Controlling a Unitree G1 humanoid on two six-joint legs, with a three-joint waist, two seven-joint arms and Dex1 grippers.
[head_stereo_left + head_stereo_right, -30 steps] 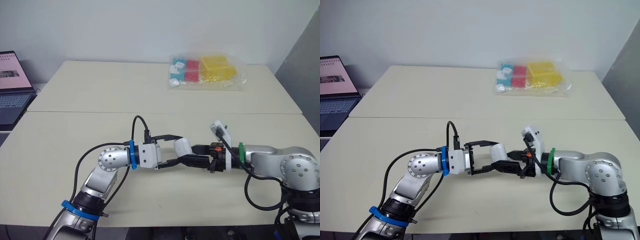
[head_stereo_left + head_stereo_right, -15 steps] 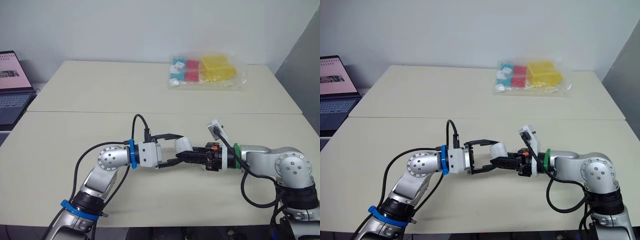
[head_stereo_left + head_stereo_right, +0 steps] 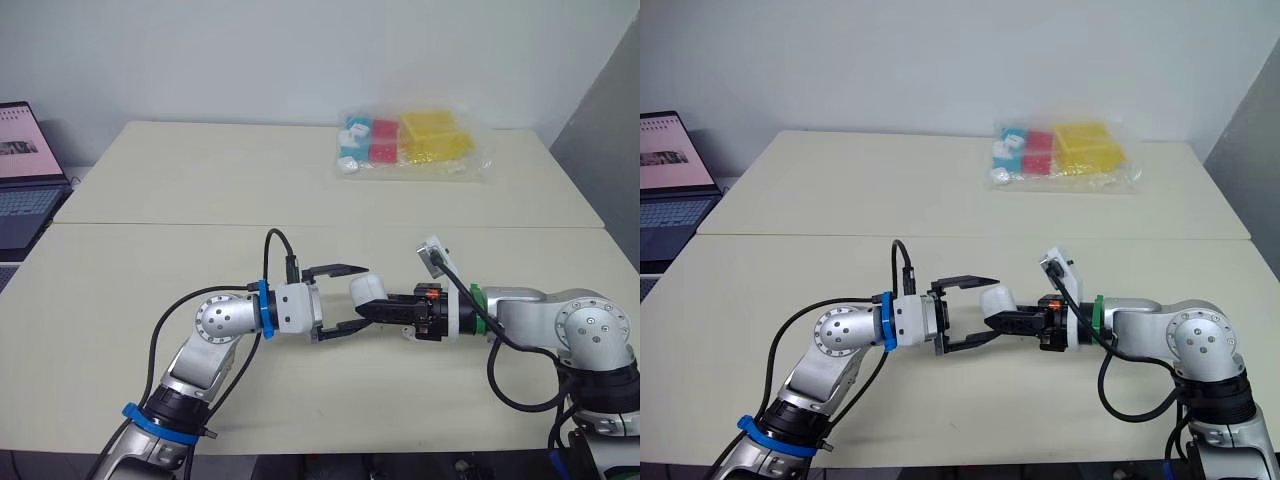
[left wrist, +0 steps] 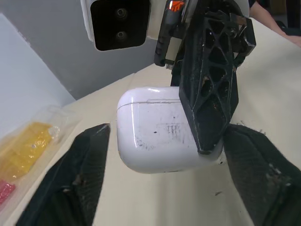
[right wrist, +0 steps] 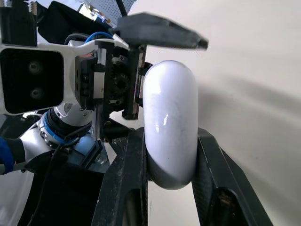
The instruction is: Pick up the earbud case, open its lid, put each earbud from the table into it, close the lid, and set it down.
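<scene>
At frame centre, the right gripper [image 3: 378, 308] clamps the earbud case [image 3: 366, 290], which lies between the left gripper [image 3: 343, 298]'s wide-spread fingers.

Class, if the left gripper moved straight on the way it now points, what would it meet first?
The left gripper would most likely meet the earbud case first. It sits just ahead, between its open fingers, clamped by the right gripper behind it. How far ahead is unclear.
</scene>
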